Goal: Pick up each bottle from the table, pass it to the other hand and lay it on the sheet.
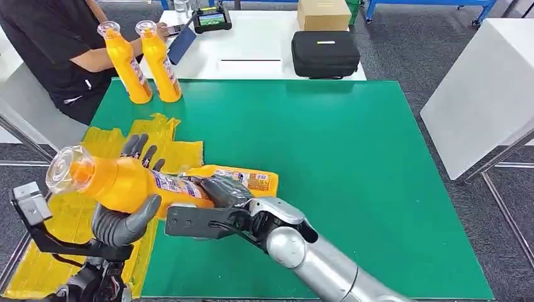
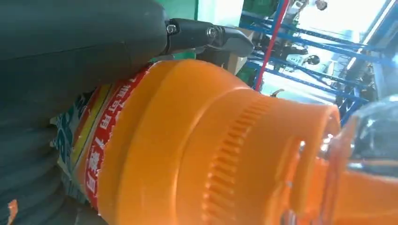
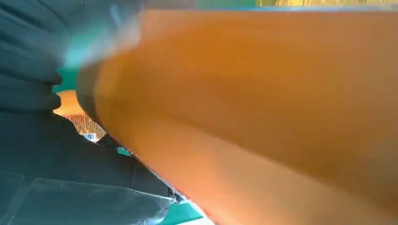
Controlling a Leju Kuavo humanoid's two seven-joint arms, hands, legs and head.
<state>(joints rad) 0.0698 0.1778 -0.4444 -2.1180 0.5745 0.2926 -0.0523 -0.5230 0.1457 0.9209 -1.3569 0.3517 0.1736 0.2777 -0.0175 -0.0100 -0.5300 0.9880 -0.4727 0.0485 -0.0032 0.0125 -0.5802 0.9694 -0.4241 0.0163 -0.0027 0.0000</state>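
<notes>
nearest the robot, the left hand (image 1: 123, 211) cups an orange bottle (image 1: 129, 182) from below, thumb curled up over its near side and dark fingers showing past its far side, so it grips the bottle near the shoulder. the bottle lies tilted, its clear cap (image 1: 63, 168) toward the robot's left, held above the yellow sheet (image 1: 60, 220). the right arm (image 1: 315, 258) reaches in from lower right, bent at the wrist, and the right hand (image 1: 223, 192) wraps the base end of the same bottle; both hands hold it at once. in the left wrist view the orange neck fills the frame under the grey thumb. another orange bottle (image 1: 249, 179) lies flat just behind the right hand, at the sheet's edge on the green mat (image 1: 352, 170). farther off, two orange bottles (image 1: 145, 63) stand upright side by side at the mat's far left corner. beyond them a person (image 1: 56, 44) in black sits at a white table (image 1: 258, 50) bearing a black case (image 1: 325, 54) and a cardboard box (image 1: 323, 14).
</notes>
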